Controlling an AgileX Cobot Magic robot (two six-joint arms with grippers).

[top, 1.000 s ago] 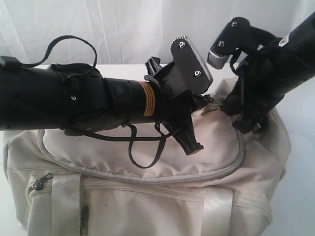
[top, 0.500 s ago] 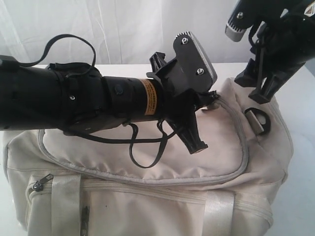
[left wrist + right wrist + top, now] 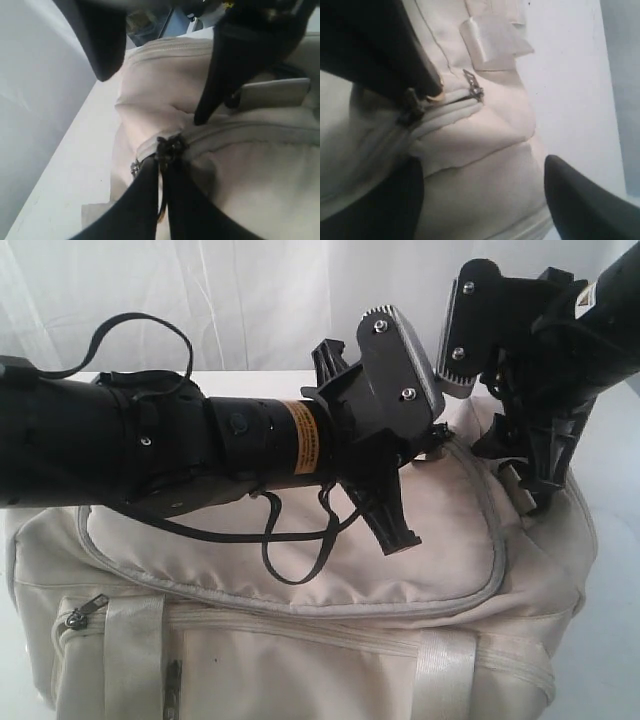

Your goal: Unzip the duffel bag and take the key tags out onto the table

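Fingers (image 3: 142,200) of the left end effector (image 3: 164,161) are pressed together, pinching the small dark zip pull (image 3: 170,145) at one end of the duffel bag (image 3: 260,175). In the exterior view this end effector (image 3: 432,438) reaches across the top of the bag (image 3: 300,640) to the far right corner of its lid, with its long black arm (image 3: 120,445) lying low over the fabric and a loose black cable (image 3: 290,550) drooping onto the lid. The right end effector (image 3: 480,200) stands wide open with nothing between its fingers (image 3: 585,200). It hangs just beside the left one, over the same end of the bag (image 3: 480,145), and in the exterior view it (image 3: 530,465) points down at the right end of the bag. One of its fingertips (image 3: 201,119) sits close above the fabric next to the pinched pull, though I cannot tell whether it touches. A second, silvery zip pull (image 3: 473,88) lies on the end wall of the bag below a cream webbing tab (image 3: 492,40). The grey zip track (image 3: 490,540) curves around the lid and looks closed along the front. The bag rests on the white worktop (image 3: 612,570), with bare surface past its right end and behind it up to the far edge, where a white curtain (image 3: 250,290) hangs.
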